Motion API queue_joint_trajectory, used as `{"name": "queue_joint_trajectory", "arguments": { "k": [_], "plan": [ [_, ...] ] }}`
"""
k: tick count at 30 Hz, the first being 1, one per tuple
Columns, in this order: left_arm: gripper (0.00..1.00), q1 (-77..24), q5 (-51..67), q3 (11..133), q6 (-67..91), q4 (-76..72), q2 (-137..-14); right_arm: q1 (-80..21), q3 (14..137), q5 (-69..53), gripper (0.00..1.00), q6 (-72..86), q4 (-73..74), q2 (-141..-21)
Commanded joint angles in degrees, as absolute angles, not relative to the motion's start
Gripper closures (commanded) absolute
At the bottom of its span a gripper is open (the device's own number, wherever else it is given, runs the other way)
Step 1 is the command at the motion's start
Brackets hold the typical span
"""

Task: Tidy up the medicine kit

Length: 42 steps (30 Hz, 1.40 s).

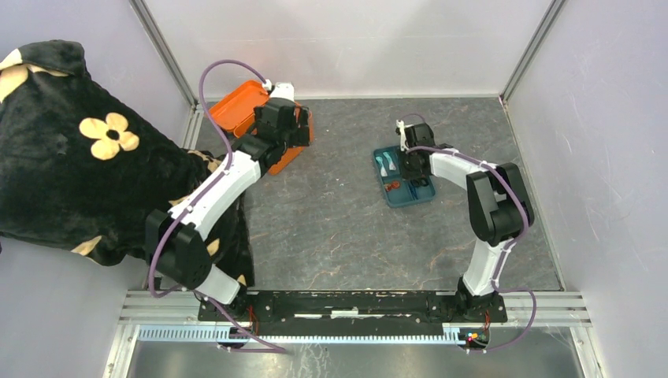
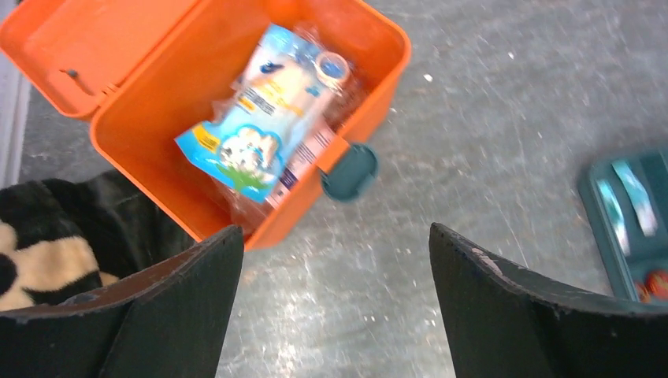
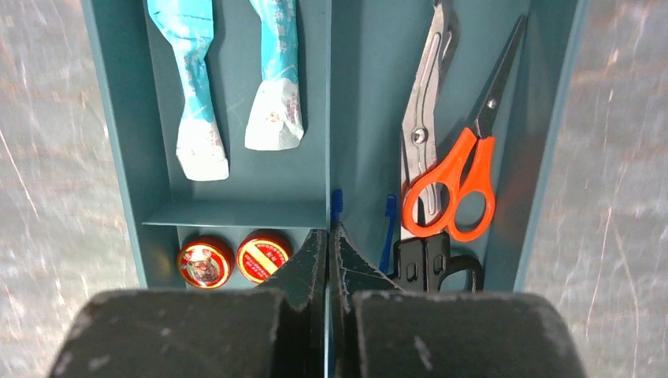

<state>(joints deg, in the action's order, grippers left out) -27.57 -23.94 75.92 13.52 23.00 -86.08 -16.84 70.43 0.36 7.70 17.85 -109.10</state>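
The medicine kit [image 1: 236, 109] stands on the grey bench [image 1: 339, 228] in the upper left of the top view, its orange lid thrown back toward the corner. In the left wrist view the kit's box [image 2: 150, 175] is open and holds a blue-and-white packet [image 2: 252, 134] lying on other clear-wrapped items; the teal latch [image 2: 349, 171] hangs at the front wall. The left tool [image 2: 332, 236] hovers above the kit's near edge with its fingers spread wide and nothing between them.

The teal tray [image 1: 403, 197] lies well apart from the kit, right of centre in the top view. The right tool [image 3: 328, 236] is closed, its tips pinching the tray's middle divider. In the tray lie two blue-white sachets [image 3: 197, 94], two red round tins [image 3: 205, 262] and orange-handled scissors [image 3: 449, 185]. A black plush cloth with cream flowers [image 1: 71, 150] fills the left of the top view.
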Motion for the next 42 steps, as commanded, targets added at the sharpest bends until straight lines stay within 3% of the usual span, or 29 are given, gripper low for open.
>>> {"name": "queue_joint_trajectory", "arguments": {
  "k": [1,9,18,32,42],
  "plan": [
    [0.05,-22.9,-22.9,81.6,5.9,19.9,-91.6,-17.0,63.2,0.2,1.00,9.1,16.0,-100.2],
    [0.00,-16.6,-16.3,88.1,-1.9,18.6,-101.3,-17.0,53.3,-6.1,1.00,10.9,14.5,-88.2],
    [0.00,-13.0,-11.8,92.2,-6.1,21.1,-108.0,-17.3,52.8,-7.1,1.00,10.7,16.4,-84.5],
    [0.02,-13.1,7.0,89.3,4.5,28.4,-105.7,-17.3,53.7,-8.1,1.00,10.8,16.2,-85.5],
    [0.01,-18.0,12.4,87.0,8.5,26.7,-104.3,-18.7,54.5,-7.8,1.00,11.6,17.2,-86.6]
  ]
}}
